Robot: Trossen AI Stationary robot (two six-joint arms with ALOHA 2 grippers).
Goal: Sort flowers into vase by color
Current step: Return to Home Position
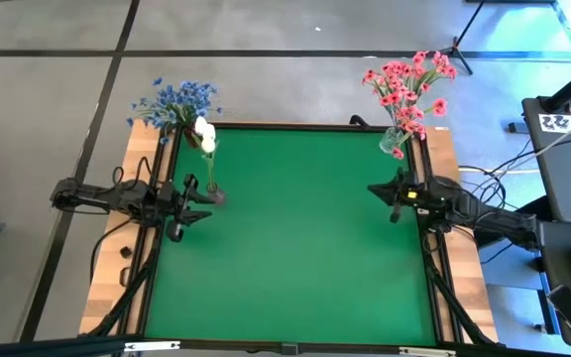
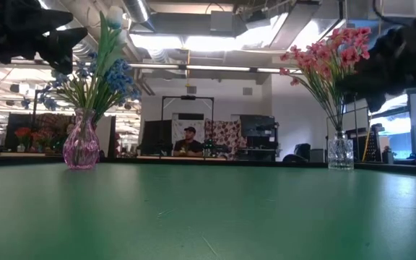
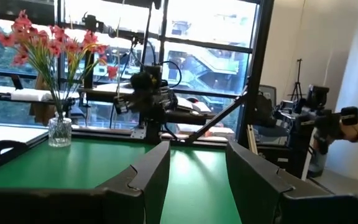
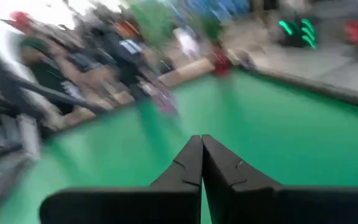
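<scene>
Tulips (image 1: 205, 133), white, we find standing in the purple vase (image 2: 81, 148) near the table's (image 1: 295, 248) left edge; blue blooms (image 1: 178, 99) at its far left corner, pink blooms (image 1: 409, 84) in a clear vase (image 2: 340, 153) at the far right corner. Left gripper (image 3: 197, 152), just beside the purple vase, is released; right gripper (image 4: 201, 140), at the right edge, is clenched.

Mat (image 1: 295, 228) centre open; purple vase (image 1: 213, 192) left edge, clear vase (image 1: 395, 141) far-right corner.
</scene>
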